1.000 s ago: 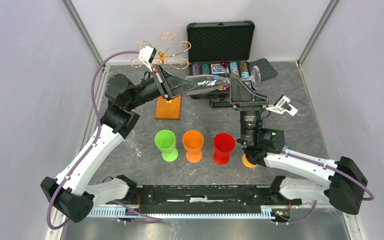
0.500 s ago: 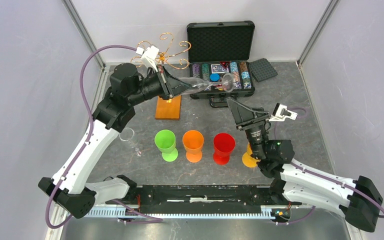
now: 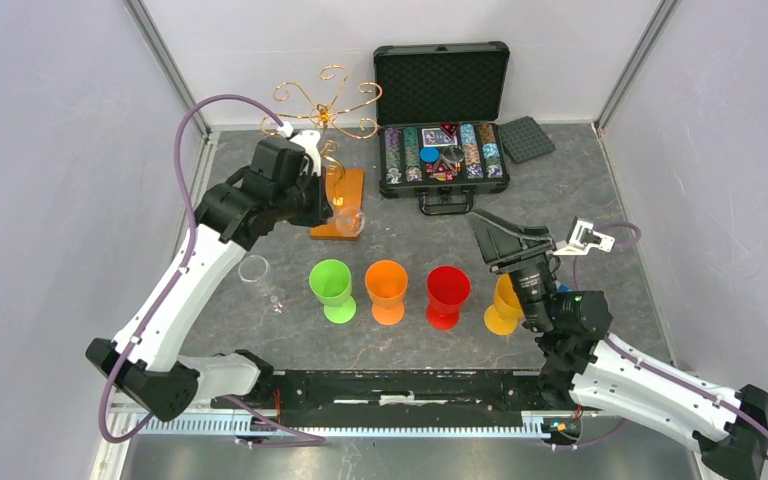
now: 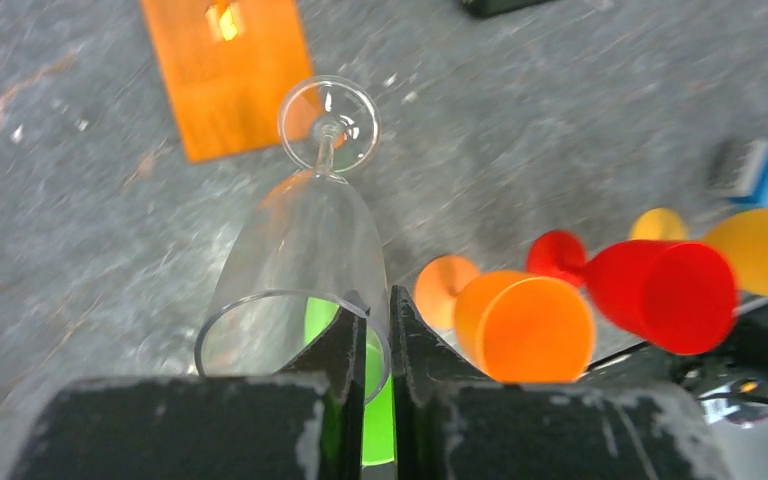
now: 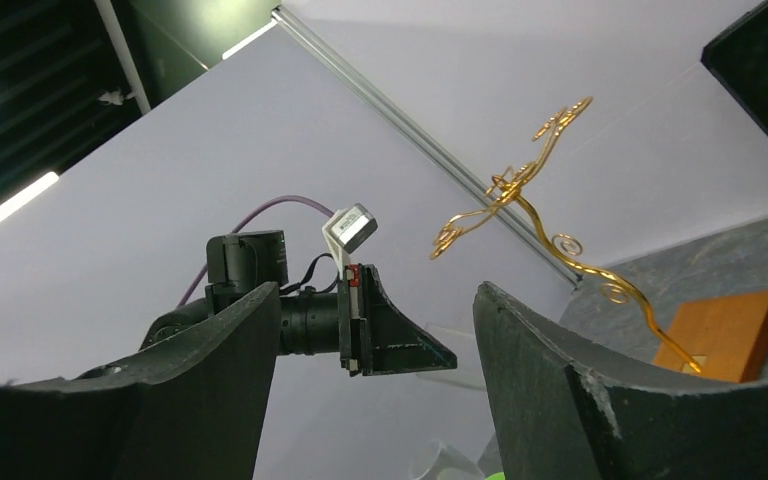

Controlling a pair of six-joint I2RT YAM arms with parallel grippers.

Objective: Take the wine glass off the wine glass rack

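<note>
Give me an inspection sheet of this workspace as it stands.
Surface: grey slate-look table, scuffed.
Job's things: wine glass off the wine glass rack, held by its rim.
Clutter: row of four plastic goblets; open poker chip case; second clear glass; black textured pad.
Grippers: left gripper shut on the wine glass; right gripper open, empty.
Cables: purple cable arching over the left arm.
Surroundings: plain grey walls.

Pale grey walls [image 3: 50, 150] close in the mottled dark grey table [image 3: 610, 200] on three sides, with slim metal posts [image 3: 167, 65] at its far corners. Overhead, a strip light [image 5: 5, 213] glows against a dark ceiling.
</note>
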